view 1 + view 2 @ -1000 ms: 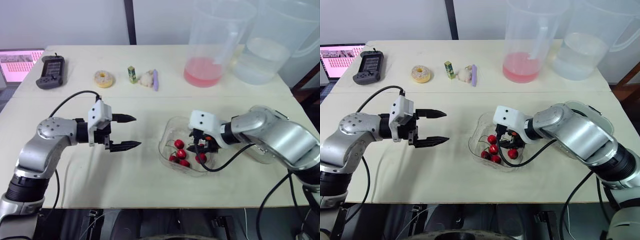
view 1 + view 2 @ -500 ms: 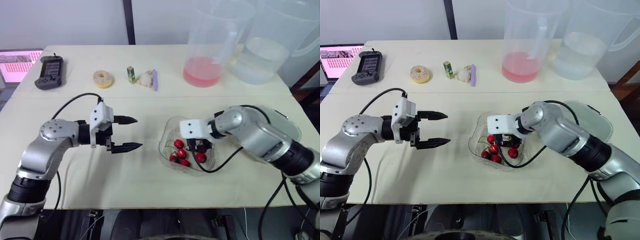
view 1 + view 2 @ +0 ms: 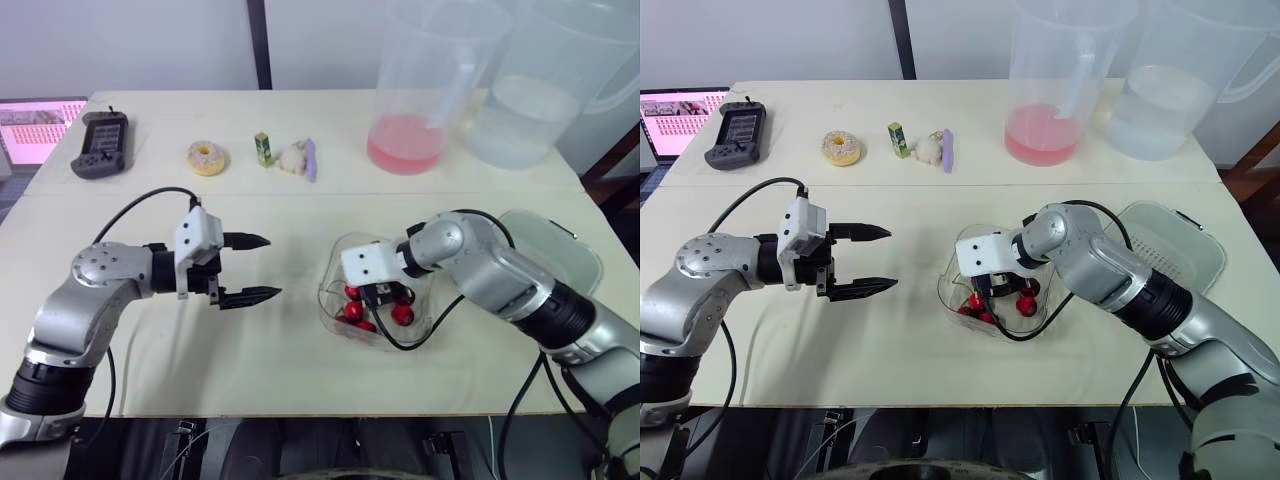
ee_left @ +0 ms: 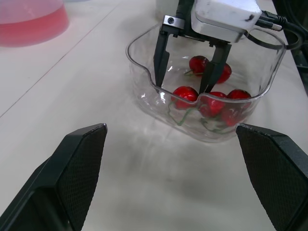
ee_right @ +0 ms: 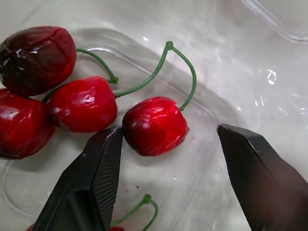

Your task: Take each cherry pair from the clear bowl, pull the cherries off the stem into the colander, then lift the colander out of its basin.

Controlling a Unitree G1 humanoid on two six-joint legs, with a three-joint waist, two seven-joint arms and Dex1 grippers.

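Right end effector (image 4: 181, 87) points down into the clear bowl (image 4: 137, 72), its two black fingers spread apart and closed on nothing. From its wrist view, a bright red cherry (image 5: 155, 126) lies between the fingers on the bowl's floor. One finger (image 5: 98, 178) sits just beside the fruit, perhaps touching it, while the other (image 5: 260, 178) stands apart. That cherry is joined by a green stem (image 5: 168, 45) to a second cherry (image 5: 83, 104) beside it. A darker cherry (image 5: 38, 60) lies behind those two, and more red ones are crowded at the bowl's near side. Over on the robot's left, the left end effector (image 3: 272, 266) hangs above bare worktop (image 3: 300, 370), fingers wide and empty, aimed across at the bowl and well apart from it. The colander (image 3: 1170, 250) sits in its clear basin (image 3: 1138, 212) on the far side of the right arm, near the worktop's right edge. Along the back stand a jug of pink liquid (image 3: 405, 150), a jug of clear water (image 3: 520, 120), a doughnut (image 3: 208, 157) and a dark handheld device (image 3: 101, 143).
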